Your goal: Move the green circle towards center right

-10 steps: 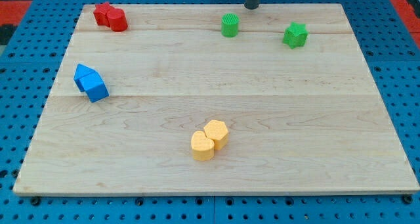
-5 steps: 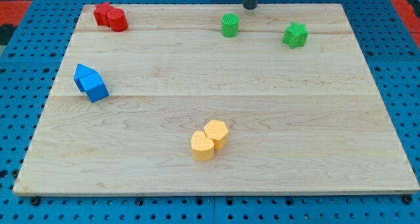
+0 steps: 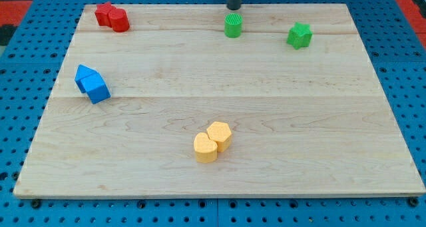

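Note:
The green circle [image 3: 233, 25] stands near the top edge of the wooden board [image 3: 219, 100], a little right of the middle. My tip [image 3: 234, 8] is just above it toward the view's top, a small gap apart. A green star-shaped block [image 3: 299, 35] sits to the right of the circle.
Two red blocks [image 3: 112, 16] touch at the top left. Two blue blocks [image 3: 92, 84] touch at the left. Two yellow blocks [image 3: 213, 141] touch at the lower middle. A blue pegboard [image 3: 399, 67] surrounds the board.
My tip has moved left along the top edge, from up-right of the green circle to directly above it. No block has moved.

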Tool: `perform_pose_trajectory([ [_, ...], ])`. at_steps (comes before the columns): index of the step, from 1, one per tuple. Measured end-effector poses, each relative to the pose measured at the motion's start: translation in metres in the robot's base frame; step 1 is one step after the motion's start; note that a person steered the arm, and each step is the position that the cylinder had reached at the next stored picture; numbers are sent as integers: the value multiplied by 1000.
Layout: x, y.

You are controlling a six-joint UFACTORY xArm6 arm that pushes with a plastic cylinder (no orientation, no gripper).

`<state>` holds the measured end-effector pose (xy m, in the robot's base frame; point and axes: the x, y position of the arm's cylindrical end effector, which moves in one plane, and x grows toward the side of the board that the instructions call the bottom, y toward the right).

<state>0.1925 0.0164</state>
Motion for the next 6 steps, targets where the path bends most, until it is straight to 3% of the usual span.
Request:
perform_pose_trajectory([
  [1, 36, -16],
  [2, 86, 50],
  [3, 141, 65],
  [4, 184, 118],
  [5, 190, 118],
  [6, 146, 77],
])
